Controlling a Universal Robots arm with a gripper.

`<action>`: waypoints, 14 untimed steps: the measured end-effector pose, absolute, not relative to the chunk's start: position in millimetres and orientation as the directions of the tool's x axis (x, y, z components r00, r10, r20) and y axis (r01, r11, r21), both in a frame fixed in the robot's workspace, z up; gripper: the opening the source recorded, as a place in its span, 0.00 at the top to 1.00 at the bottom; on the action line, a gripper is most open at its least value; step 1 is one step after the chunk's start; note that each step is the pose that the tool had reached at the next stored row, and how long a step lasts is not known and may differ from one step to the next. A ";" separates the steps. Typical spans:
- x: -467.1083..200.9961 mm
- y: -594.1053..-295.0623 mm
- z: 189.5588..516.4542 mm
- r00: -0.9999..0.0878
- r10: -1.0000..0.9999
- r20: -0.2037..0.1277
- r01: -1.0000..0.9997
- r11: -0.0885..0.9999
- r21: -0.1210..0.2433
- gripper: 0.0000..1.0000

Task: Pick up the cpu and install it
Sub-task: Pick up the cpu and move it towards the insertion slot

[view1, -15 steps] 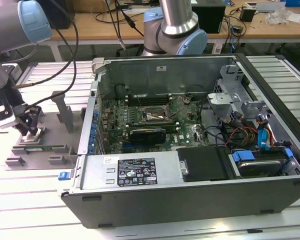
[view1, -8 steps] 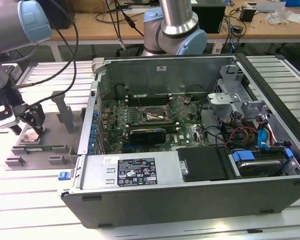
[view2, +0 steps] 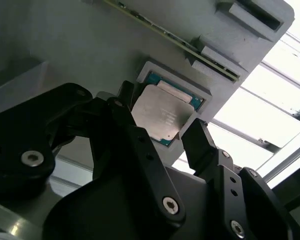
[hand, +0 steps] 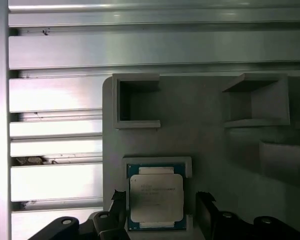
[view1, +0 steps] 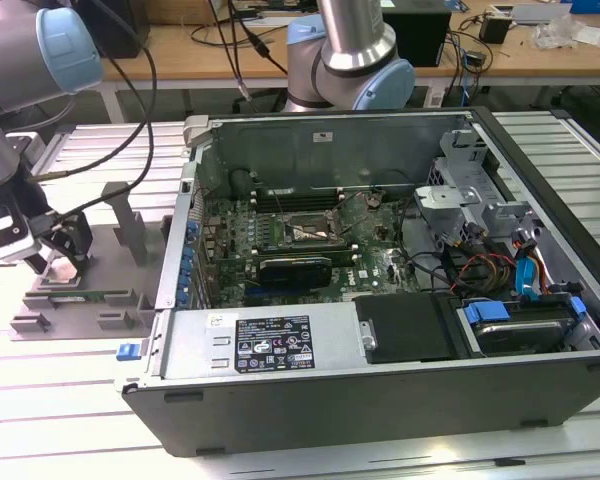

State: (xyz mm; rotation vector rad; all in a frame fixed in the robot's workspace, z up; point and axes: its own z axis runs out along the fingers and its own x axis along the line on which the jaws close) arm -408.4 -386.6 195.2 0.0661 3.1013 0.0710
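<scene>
- Black two-fingered gripper (hand: 161, 201) of the grey arm: fingers spread apart and holding nothing. In the exterior view it hangs low over the fixture at that view's left (view1: 60, 262).
- Small, flat, square cpu with a silver-grey metal top and thin green rim (hand: 156, 196): it lies face up in a shallow square recess of the flat grey moulded fixture plate (hand: 210, 165). It also shows in the second wrist view (view2: 162, 116).
- Governing relation: the cpu sits directly between the two fingertips. One finger (view2: 124, 102) stands just beside one edge and the other just beside the opposite edge, so the closing line crosses the chip from side to side.
- Contact: a narrow gap shows at one finger. At the other, touching or apart cannot be told.
- Judged stage: the chip is straddled but not yet lifted.
- Open grey metal desktop computer case (view1: 330, 120): its square black-and-metal socket frame (view1: 305, 232) lies well apart, toward the exterior view's right.
</scene>
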 end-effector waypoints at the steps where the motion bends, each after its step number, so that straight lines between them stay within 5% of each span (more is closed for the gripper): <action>1: -408.4 -386.6 193.9 -0.998 0.043 -0.038 0.042 0.998 0.047 0.34; 14: -410.6 -385.1 187.2 -0.998 0.043 -0.038 0.042 0.998 0.046 0.34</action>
